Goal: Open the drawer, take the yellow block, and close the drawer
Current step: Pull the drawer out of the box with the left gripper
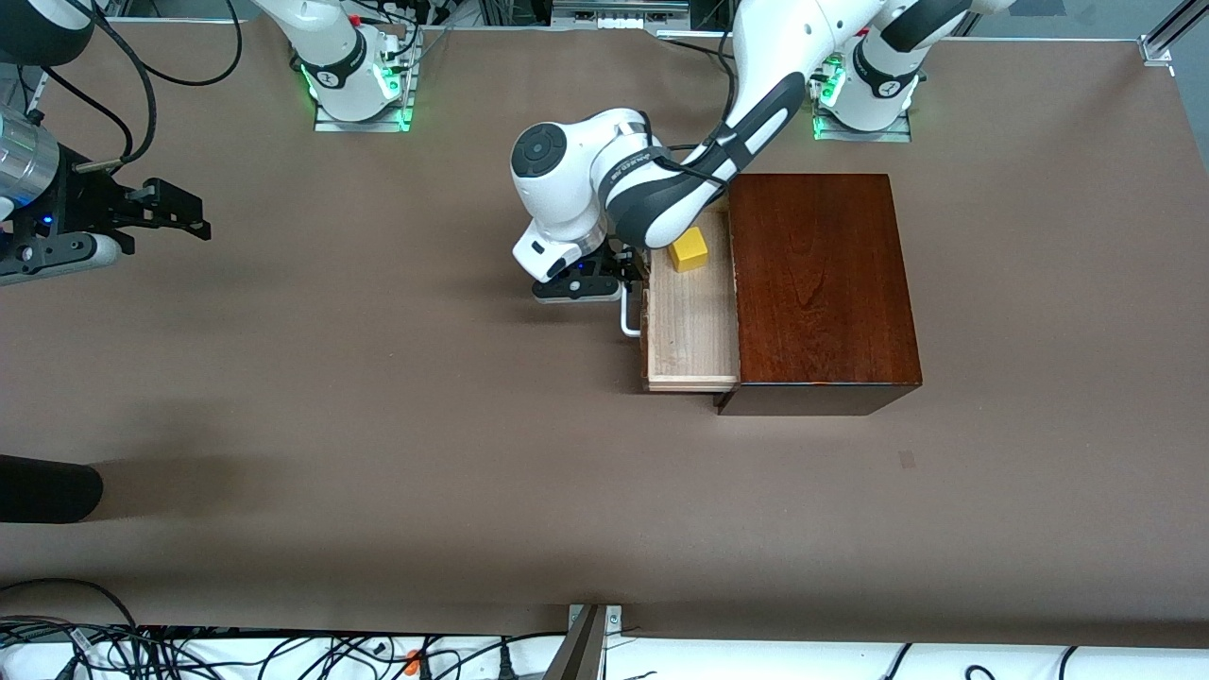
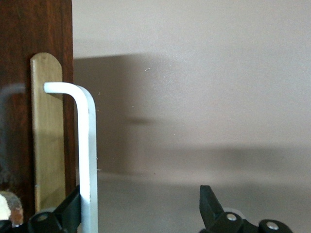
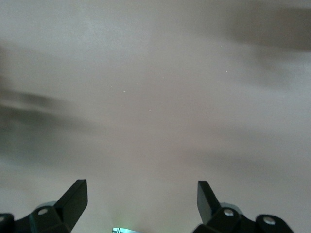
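The drawer stands pulled out of the box, toward the right arm's end of the table, its pale-wood tray bare to the light. Going across the front view from its left edge: the right gripper hangs in the air over bare table near that arm's end, waiting, its two fingers spread wide with nothing between them; its wrist view shows only the brown tabletop between the two dark fingertips. Next comes the left gripper, reached down from its base to the drawer's front, at the white handle. In the left wrist view the handle runs just beside one fingertip, seemingly touching it, while the other fingertip stands well apart, so the fingers are spread and not clamped on the bar. Then the tray itself, and in it the block, a small yellow cube lying in the part of the tray farther from the front camera, about midway between the drawer's front and the box's opening and partly under the left arm's wrist. Last comes the dark box, glossy, its top plain.
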### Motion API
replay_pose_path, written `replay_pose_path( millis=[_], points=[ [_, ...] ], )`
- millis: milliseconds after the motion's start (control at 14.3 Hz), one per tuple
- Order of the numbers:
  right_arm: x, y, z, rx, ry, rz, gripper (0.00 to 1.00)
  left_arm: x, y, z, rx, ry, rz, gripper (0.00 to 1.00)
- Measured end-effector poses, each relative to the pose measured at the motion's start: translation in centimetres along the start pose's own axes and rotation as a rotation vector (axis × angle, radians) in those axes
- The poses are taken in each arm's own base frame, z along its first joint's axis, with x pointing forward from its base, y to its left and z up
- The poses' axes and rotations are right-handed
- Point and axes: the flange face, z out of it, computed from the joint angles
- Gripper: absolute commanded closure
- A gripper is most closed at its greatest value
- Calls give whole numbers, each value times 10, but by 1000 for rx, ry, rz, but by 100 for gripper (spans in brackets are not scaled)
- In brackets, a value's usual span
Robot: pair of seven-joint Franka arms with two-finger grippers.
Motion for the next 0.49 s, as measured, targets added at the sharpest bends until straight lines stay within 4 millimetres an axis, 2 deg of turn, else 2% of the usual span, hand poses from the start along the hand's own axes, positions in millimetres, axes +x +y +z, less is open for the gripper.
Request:
replay_pose_path(
  millis=[279,488],
  points=[
    [1,1,1,1,-3,1,0,-3,18,-9,-41,14,-11,0],
    [1,1,3,3,-5,2,0,-4,29,-8,-54,12,-21,0]
  ],
)
